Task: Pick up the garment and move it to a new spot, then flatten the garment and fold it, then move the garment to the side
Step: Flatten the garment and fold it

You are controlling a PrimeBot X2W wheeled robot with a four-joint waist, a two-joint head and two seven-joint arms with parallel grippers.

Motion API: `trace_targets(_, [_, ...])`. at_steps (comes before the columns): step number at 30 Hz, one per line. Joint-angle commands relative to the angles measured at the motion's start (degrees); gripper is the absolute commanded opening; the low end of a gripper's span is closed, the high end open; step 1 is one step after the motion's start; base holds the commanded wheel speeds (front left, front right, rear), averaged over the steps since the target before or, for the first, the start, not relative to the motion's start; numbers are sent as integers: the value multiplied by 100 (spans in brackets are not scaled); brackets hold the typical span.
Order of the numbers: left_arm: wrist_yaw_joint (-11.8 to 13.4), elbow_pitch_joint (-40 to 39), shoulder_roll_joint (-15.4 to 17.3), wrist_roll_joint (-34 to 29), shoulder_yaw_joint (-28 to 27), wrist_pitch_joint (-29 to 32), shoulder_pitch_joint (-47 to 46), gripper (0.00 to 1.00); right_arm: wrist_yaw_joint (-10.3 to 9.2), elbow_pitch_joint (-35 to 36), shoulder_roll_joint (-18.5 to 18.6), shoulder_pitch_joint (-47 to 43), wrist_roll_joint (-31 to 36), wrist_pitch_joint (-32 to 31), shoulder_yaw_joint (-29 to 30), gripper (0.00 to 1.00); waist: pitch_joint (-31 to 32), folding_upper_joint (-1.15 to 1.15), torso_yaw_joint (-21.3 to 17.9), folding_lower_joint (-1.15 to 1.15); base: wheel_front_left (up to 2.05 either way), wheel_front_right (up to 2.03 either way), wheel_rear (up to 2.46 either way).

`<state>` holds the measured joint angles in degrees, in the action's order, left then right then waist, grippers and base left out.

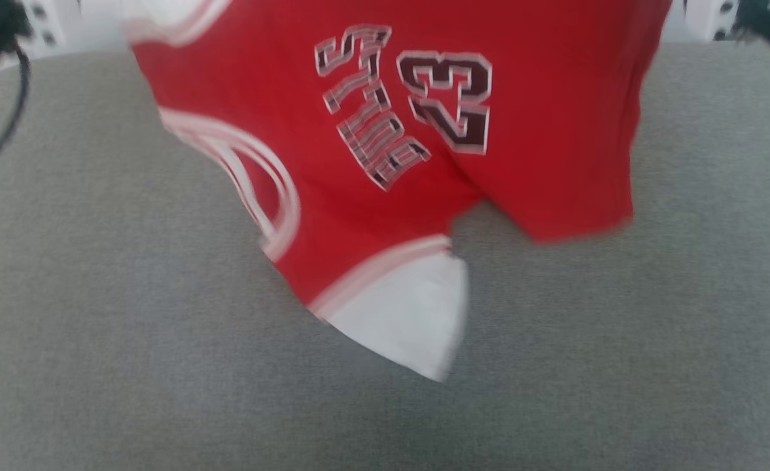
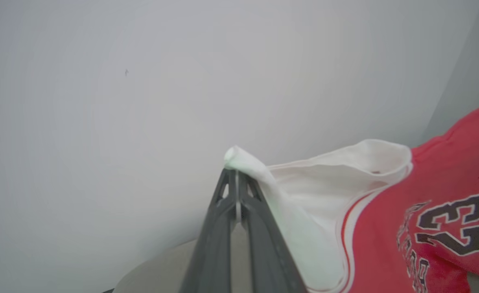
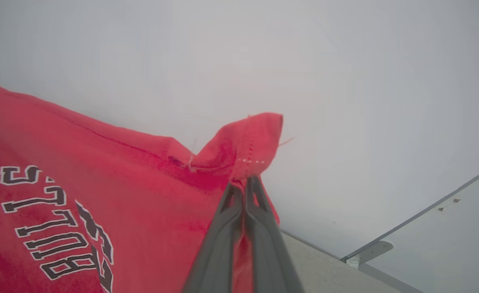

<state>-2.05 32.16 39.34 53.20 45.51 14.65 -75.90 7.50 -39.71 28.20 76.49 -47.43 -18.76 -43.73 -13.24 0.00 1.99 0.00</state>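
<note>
Two grippers are holding the garment up in the air, spread between them with its lettering reading upside down in the head view. Left gripper is pinching a bunched fold of white sleeve, fingers pressed together on the cloth. Right gripper is pinching a red stitched corner, fingers likewise clamped tight, with a flap of cloth poking up past the tips. Top edge between the two grips is sagging a little in the right wrist view. Lower edge is hanging uneven over the grey cloth surface: a second white sleeve is drooping lowest near the middle, and a red corner is hanging to its right. Motion blur is making it unclear whether that sleeve tip is touching the surface. Grey surface is lying open on both sides of the garment and in front of it, giving wide room. Plain pale wall is standing behind the hanging cloth. Dark cable is looping at the far left edge of the head view. Metal bracket is sitting at the base of a pale panel, to the right of the right gripper and well apart from the cloth.
</note>
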Motion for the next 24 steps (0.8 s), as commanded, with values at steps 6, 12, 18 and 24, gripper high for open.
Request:
trace_targets(6, [-176, 835, -258, -450, -7, -545, -999, 0, -1, -632, -291, 578, 404, 750, 106, 0, -36, 0, -204, 0, 0, 0, 0])
trace_targets(12, [-150, 1597, -549, -1048, -22, -1660, -2185, 0, -2, -1554, -504, 1479, 1162, 2017, 350, 0, -546, 0, -289, 0, 0, 0, 0])
trace_targets(18, [-86, 2128, -772, -1466, -120, -2810, -3148, 0, -2, -2391, -688, 2206, 1764, 2949, 629, 0, -1198, 0, -279, 0, 0, 0, 0])
trace_targets(24, [-337, 2221, -965, -1667, -248, -2988, -3097, 0, -2, -2864, -852, 2158, 2073, 3116, 526, 0, -1608, 0, -137, 0, 0, 0, 0])
